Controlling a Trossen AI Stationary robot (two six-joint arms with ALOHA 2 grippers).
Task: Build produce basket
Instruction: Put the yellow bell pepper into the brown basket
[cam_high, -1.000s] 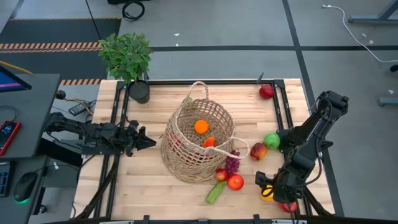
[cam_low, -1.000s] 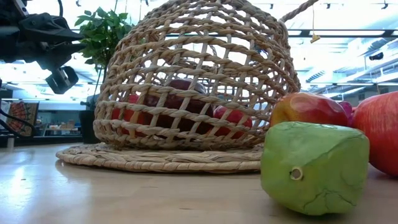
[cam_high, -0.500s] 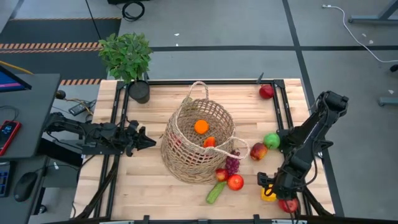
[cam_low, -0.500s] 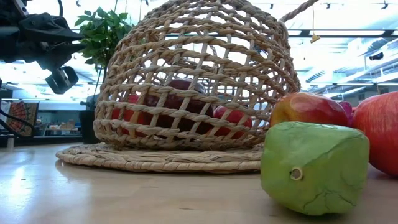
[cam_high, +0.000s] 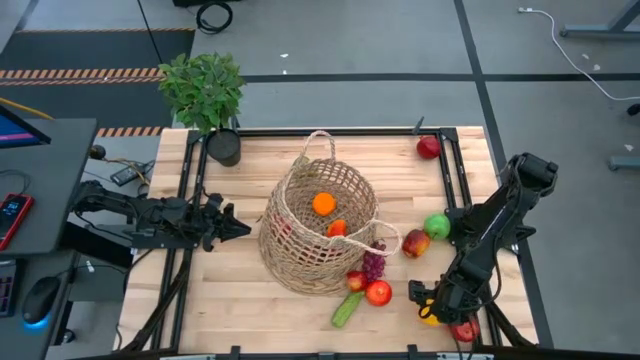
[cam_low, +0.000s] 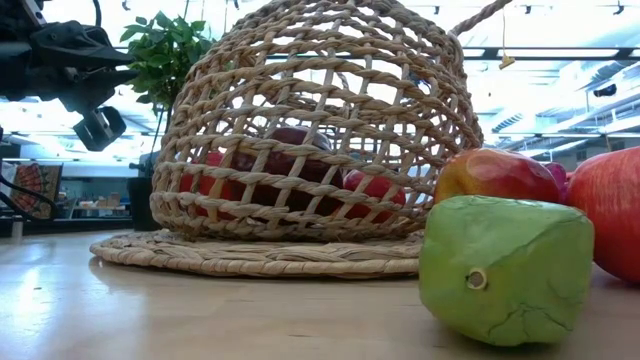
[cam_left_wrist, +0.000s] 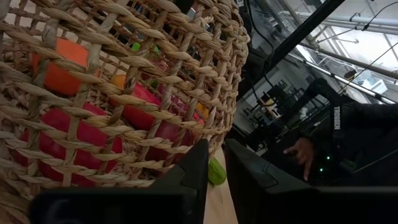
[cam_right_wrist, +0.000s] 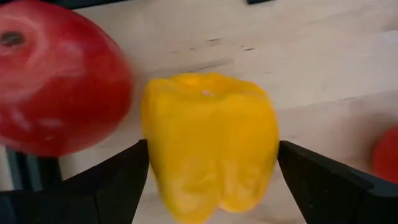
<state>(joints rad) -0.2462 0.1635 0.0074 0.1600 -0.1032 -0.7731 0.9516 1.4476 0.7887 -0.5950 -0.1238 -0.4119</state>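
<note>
The wicker basket (cam_high: 320, 225) stands upright mid-table, with an orange (cam_high: 323, 203) and red produce (cam_low: 290, 180) inside. A yellow pepper (cam_right_wrist: 208, 143) lies on the wood at the near right, beside a red apple (cam_right_wrist: 56, 81). My right gripper (cam_high: 432, 305) points steeply down over the pepper. It is open, with one finger (cam_right_wrist: 124, 180) close on either side of the pepper. My left gripper (cam_high: 235, 227) waits level at the basket's left, shut, and its wrist view looks at the weave (cam_left_wrist: 124, 93).
A green apple (cam_high: 437, 226), a red-yellow apple (cam_high: 416, 243), grapes (cam_high: 372, 265), another red apple (cam_high: 378, 292) and a cucumber (cam_high: 347, 308) lie right of and in front of the basket. One red apple (cam_high: 428, 148) sits far right. A potted plant (cam_high: 203, 90) stands at the far left corner.
My right gripper has come down over the yellow pepper and rolled a little at the wrist, staying open. The basket and the rest of the produce have kept their places.
</note>
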